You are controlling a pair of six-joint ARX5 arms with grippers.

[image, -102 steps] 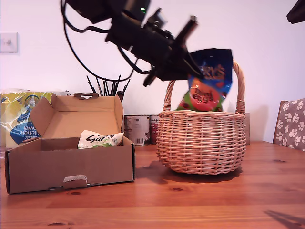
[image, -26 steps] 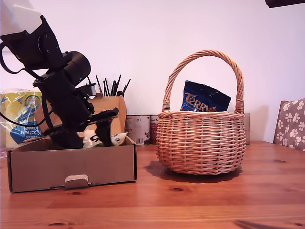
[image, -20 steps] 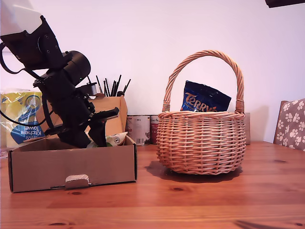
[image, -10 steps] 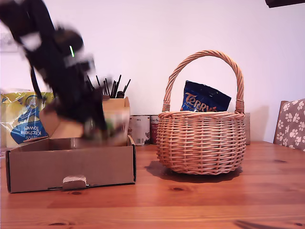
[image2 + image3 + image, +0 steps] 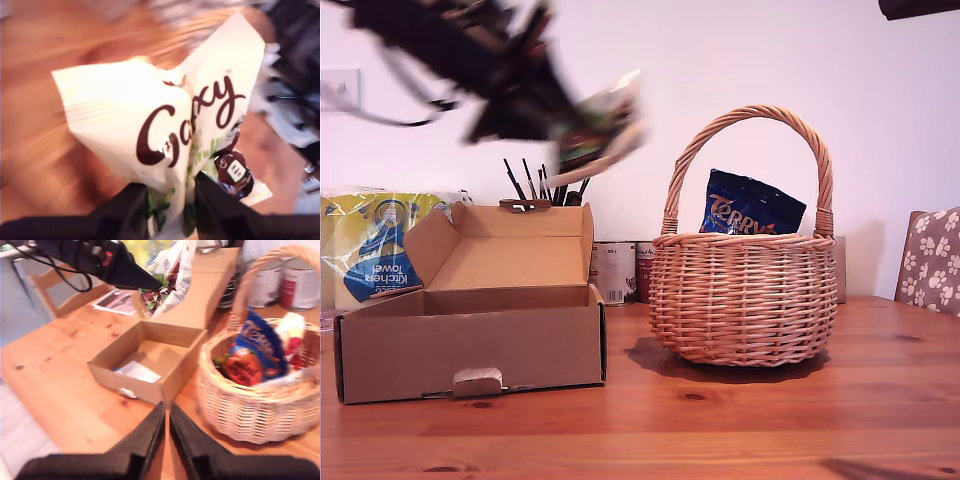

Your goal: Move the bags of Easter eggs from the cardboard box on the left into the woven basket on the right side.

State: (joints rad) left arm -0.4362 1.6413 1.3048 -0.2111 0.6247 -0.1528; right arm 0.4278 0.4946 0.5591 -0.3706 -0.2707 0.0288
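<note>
My first gripper (image 5: 170, 186), both fingers pinched on the white and green bag (image 5: 150, 115), high above the cardboard box (image 5: 470, 345).
The held bag reads "Galaxy". In the exterior view it is motion-blurred at upper left (image 5: 605, 125), clear of the box and short of the woven basket (image 5: 745, 300). My second gripper (image 5: 166, 407) has its jaws drawn almost together with only a sliver between and nothing held, up above the wooden table (image 5: 720, 420). The box has its lid flap up and a pale flat item on its floor, kind unclear. The basket stands on the exterior view's right, just beside the box. The dark blue bag (image 5: 750, 212) stands upright in it, and a red and white bag (image 5: 294, 337), blurred, is next to that. Tins (image 5: 615, 268) stand behind, between box and basket.
</note>
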